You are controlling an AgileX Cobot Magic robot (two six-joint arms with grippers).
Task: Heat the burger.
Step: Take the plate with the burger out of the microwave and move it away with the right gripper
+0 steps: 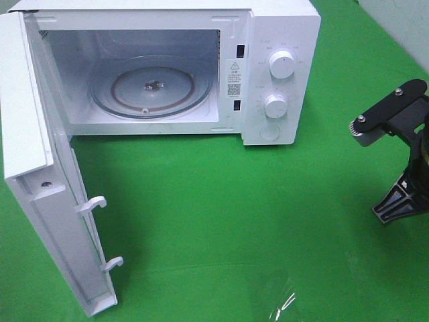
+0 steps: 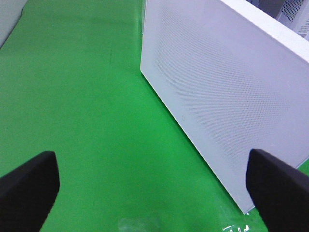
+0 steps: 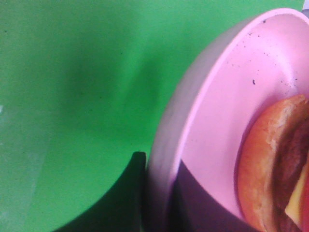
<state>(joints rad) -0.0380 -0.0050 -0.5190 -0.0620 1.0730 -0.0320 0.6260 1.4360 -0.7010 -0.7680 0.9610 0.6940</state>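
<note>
Surface: green cloth (image 1: 228, 201) covered the whole table under the appliance and both arms.
Microwave: a white microwave (image 1: 281, 67) stood at the far side in the high view, its cavity showing a bare glass turntable (image 1: 151, 87).
Door: the microwave door (image 1: 47, 201) was swung fully out toward the left of the high view, two white latch hooks (image 1: 94, 203) sticking out of its inner edge.
Left gripper: the left gripper (image 2: 152, 183) hung over bare cloth just beside the door's perforated outer panel, fingers spread wide, nothing between them.
Right gripper: the right gripper (image 3: 157, 198) was pinched on the rim of the pink plate (image 3: 217, 96), one dark finger outside the rim and its partner inside.
Burger: the burger (image 3: 277, 164) sat on the pink plate, well apart from the microwave, only its bun edge, patty and cheese showing in the right wrist view.
</note>
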